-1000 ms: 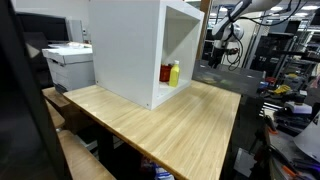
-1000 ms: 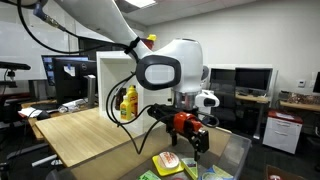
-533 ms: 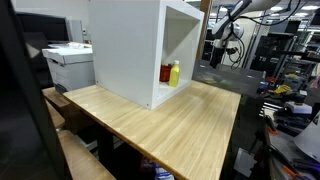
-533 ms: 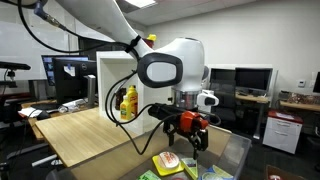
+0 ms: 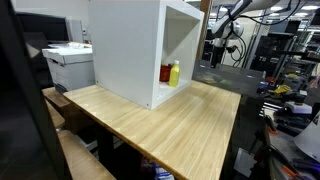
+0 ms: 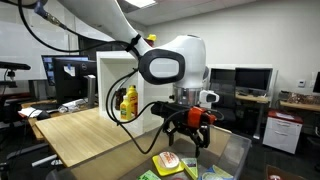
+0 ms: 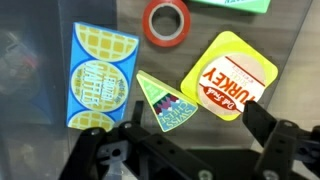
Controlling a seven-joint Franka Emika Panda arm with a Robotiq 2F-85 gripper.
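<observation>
Yellow turkey pack [image 7: 228,80] lies flat just below the tool [image 7: 182,140], with a green wedge-shaped pack [image 7: 167,103] touching its corner, a blue waffle box [image 7: 103,78] near and a red tape roll [image 7: 167,22] above them in the wrist view; the tool's jaws stand wide and hold nothing, hanging over the packs without touching; by my judgement nothing is gripped or lifted yet, so the whole grasp is left to do. Only the wrist view gives readable labels; an exterior view shows the tool [image 6: 190,135] hanging past the wooden worktop [image 6: 85,135]; an exterior view shows a white cabinet [image 5: 125,50] on the worktop, a yellow bottle [image 5: 174,72] inside.
</observation>
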